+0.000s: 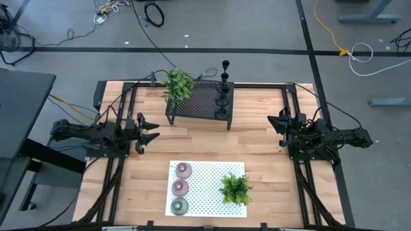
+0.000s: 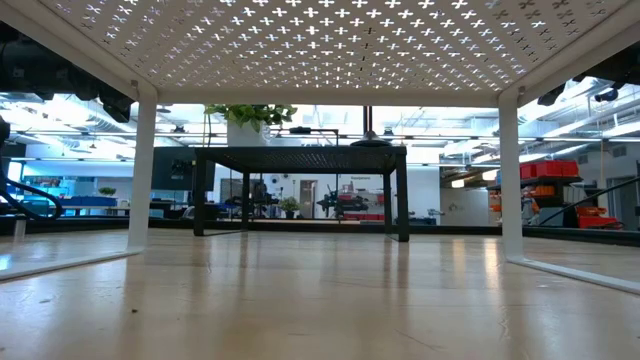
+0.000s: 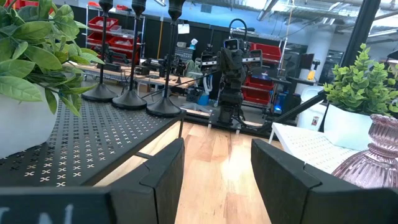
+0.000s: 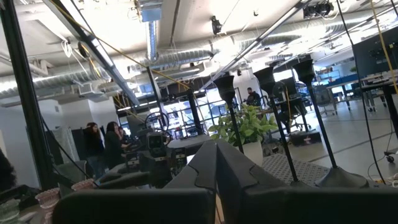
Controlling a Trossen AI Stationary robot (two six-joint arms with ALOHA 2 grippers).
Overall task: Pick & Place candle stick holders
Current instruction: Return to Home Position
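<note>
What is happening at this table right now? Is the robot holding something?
Nothing is held. The left gripper, open, and the right gripper, shut, hang at the table's sides. Two pink squat glass candle holders and one olive-green glass candle holder stand in a row on the white perforated shelf. Three slim black candle stick holders stand on the black mesh rack.

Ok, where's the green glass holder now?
High view: the olive-green holder sits left on the white shelf, lowest in the picture, beside a pink holder.
</note>
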